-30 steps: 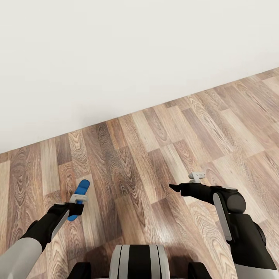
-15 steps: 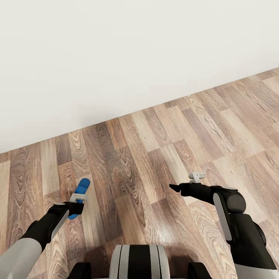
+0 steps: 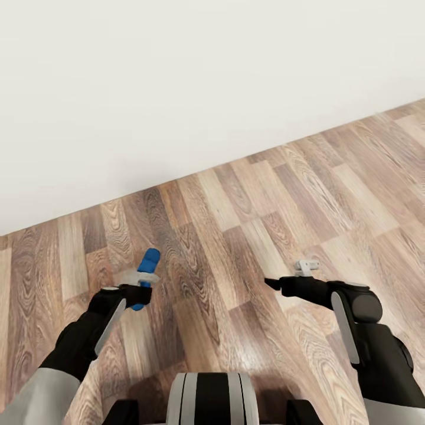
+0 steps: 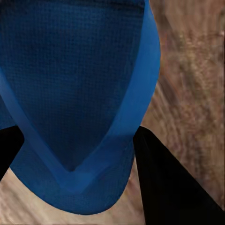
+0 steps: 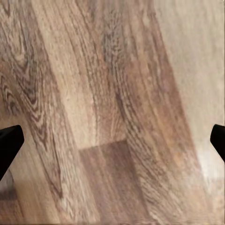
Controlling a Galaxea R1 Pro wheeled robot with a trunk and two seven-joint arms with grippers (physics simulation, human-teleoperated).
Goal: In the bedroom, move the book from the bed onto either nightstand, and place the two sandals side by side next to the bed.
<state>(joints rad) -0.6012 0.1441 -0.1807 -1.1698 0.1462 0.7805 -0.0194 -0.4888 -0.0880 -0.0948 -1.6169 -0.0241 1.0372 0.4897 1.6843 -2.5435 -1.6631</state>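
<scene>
I am gripping a sandal (image 3: 146, 271) between my left fingers (image 4: 164, 183), its sole sticking out past their tips over the floor (image 3: 248, 224). My right fingers (image 5: 9, 143) are spread wide, holding nothing. The hold seems narrow; a jolt while driving could twist the sandal loose.

No lettering, label, brand, number or sign can be read on anything here.
</scene>
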